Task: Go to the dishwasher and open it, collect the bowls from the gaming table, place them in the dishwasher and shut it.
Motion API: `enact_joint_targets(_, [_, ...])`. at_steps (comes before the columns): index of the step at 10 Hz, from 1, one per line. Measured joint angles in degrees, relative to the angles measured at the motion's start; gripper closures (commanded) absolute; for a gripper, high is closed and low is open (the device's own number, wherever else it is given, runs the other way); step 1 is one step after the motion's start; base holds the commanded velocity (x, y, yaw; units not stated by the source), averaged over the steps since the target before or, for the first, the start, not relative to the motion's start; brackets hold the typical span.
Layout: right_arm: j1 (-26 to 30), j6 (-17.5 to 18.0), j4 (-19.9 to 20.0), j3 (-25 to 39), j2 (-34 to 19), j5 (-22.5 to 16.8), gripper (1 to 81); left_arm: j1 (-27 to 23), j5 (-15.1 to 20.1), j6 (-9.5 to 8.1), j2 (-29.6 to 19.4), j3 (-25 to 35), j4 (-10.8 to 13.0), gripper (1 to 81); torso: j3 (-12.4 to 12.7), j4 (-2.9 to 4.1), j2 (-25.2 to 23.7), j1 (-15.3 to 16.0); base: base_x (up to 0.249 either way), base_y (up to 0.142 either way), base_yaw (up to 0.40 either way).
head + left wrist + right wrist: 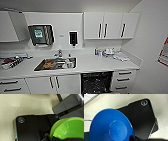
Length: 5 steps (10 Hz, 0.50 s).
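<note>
I am facing the kitchen counter (100,65), and the dishwasher (97,82) is sitting under it with its dark inside showing, so its door is already down, between the white cupboard doors (53,83) and the drawers (123,79). The sink (56,63) is lying in the counter just left of it, with wall cupboards (111,25) hanging above.

My left arm is carrying the green bowl (68,127) close against the wrist plate, over the pale floor (25,104), with a grey shape nearby. I cannot tell how my left pincer is set on it, as the fingers are hidden.

My right arm is carrying the blue bowl (110,127), its inside turned towards the wrist camera. Here too I cannot tell how the pincer is gripping.
</note>
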Motion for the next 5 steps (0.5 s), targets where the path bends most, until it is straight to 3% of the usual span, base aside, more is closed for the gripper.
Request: enact_joint_targets(5, [-0.1, 0.0, 0.0, 0.0, 0.0, 0.1, 81.1, 0.5, 0.0, -0.01, -0.1, 0.0, 0.0, 81.1, 0.0, 0.0, 0.0, 0.0, 0.097, 0.066, 0.0])
